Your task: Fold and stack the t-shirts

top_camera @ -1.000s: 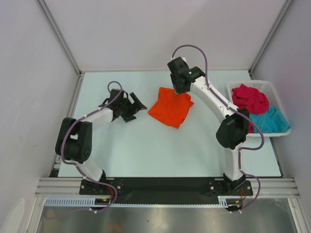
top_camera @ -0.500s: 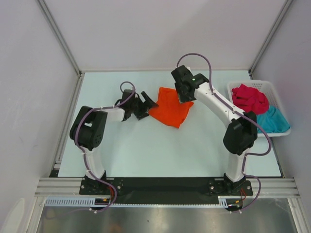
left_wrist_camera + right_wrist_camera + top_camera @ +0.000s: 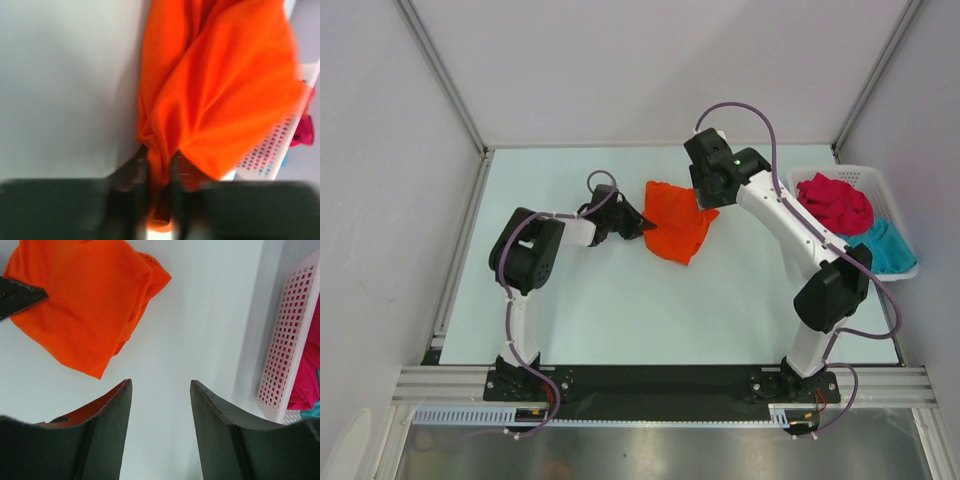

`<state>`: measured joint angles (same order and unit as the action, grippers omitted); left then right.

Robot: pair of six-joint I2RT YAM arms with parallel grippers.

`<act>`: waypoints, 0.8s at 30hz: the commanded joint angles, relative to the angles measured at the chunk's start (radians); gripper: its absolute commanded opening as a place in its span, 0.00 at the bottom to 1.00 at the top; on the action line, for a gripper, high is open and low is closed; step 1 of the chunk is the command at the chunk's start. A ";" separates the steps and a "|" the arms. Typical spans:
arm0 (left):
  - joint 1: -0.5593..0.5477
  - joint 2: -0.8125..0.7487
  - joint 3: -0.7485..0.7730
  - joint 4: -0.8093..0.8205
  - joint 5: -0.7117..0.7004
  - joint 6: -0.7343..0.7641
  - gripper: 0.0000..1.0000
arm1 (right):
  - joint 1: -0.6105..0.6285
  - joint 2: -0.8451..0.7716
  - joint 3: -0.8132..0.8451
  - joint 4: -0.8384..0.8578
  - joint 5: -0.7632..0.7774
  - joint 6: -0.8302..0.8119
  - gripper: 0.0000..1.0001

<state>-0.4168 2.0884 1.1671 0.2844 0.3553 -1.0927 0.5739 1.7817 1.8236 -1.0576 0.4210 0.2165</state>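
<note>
Left claw (image 3: pixel 157 156) now clenched on the orange t-shirt (image 3: pixel 675 225); right claw (image 3: pixel 160 385) spread, grasping nothing.
Change vs 1 s ago: the left claw was wide open and well apart, left of the shirt; half a sec ago it reached the hem; now its fingers (image 3: pixel 134 175) pinch a fold of orange cloth at the shirt's left edge, frame centre in the top view. Shirt looks narrower, bunched twd the right. The right claw sits a bit further down-right than before, jaws same gap, over the shirt's upper-right corner w/ bare tabletop (image 3: pixel 620 310) btwn its fingers. Meaning, prob: first grip made, so spreading the shirt flat for a fold can start; nothing folded yet. Crimson t-shirt (image 3: pixel 833 203) and teal t-shirt (image 3: pixel 880 250) lie in the basket (image 3: pixel 860 173), right edge of frame, untouched.
</note>
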 commanded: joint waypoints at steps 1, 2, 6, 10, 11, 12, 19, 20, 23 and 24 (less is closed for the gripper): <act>-0.002 0.021 0.057 -0.076 0.025 -0.004 0.01 | 0.004 -0.088 0.065 -0.044 -0.001 0.023 0.56; 0.001 0.013 0.063 -0.111 0.024 0.000 0.00 | 0.006 -0.096 0.066 -0.051 -0.001 0.024 0.56; 0.030 -0.040 0.059 -0.192 0.001 0.034 0.00 | 0.020 -0.142 0.063 -0.068 -0.002 0.035 0.55; 0.121 -0.131 -0.009 -0.247 -0.012 0.062 0.00 | 0.035 -0.191 0.043 -0.061 -0.025 0.040 0.55; 0.139 -0.149 -0.020 -0.270 -0.015 0.071 0.00 | 0.041 -0.194 0.042 -0.061 -0.027 0.040 0.55; 0.173 -0.165 -0.029 -0.277 -0.015 0.088 0.00 | 0.044 -0.199 0.042 -0.062 -0.030 0.041 0.55; 0.318 -0.310 -0.090 -0.416 -0.006 0.165 0.00 | 0.089 -0.226 0.049 -0.064 -0.034 0.050 0.55; 0.337 -0.339 -0.098 -0.435 -0.003 0.177 0.00 | 0.096 -0.232 0.051 -0.065 -0.033 0.052 0.55; 0.409 -0.388 -0.132 -0.464 -0.003 0.191 0.00 | 0.104 -0.245 0.063 -0.079 -0.033 0.052 0.55; 0.458 -0.399 -0.153 -0.467 0.004 0.194 0.00 | 0.104 -0.249 0.066 -0.084 -0.025 0.049 0.55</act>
<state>-0.0460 1.7813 1.0607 -0.1242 0.3511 -0.9501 0.6678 1.5921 1.8416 -1.1141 0.3901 0.2581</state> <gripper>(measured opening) 0.044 0.551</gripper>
